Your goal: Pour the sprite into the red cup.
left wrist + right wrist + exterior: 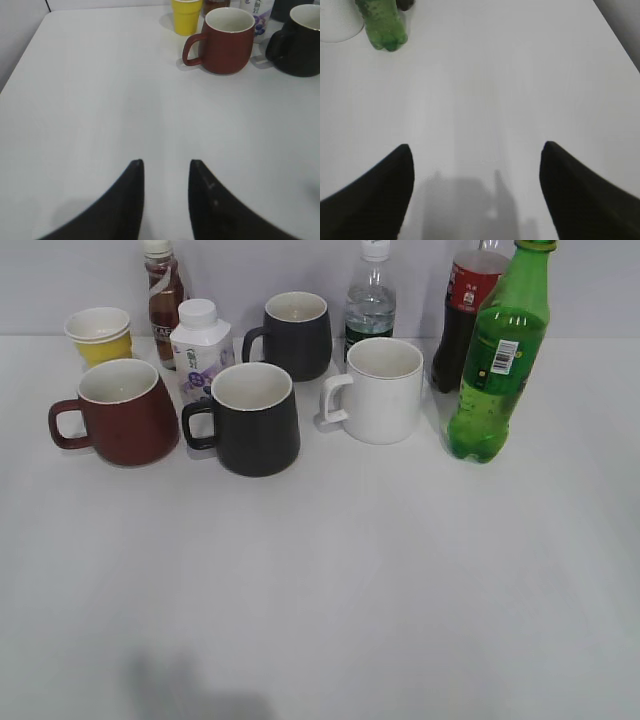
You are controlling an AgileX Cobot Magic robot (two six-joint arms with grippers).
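Observation:
The green sprite bottle stands upright at the right of the table, its base also in the right wrist view. The red cup sits at the left, handle to the left; it also shows in the left wrist view. Neither gripper shows in the exterior view. My left gripper hangs over bare table, well short of the red cup, its jaws a little apart and empty. My right gripper is wide open and empty, well short of the sprite.
Two black mugs, a white mug, a yellow paper cup, a small white bottle, a brown drink bottle, a clear water bottle and a dark cola bottle crowd the back. The table's left edge is near.

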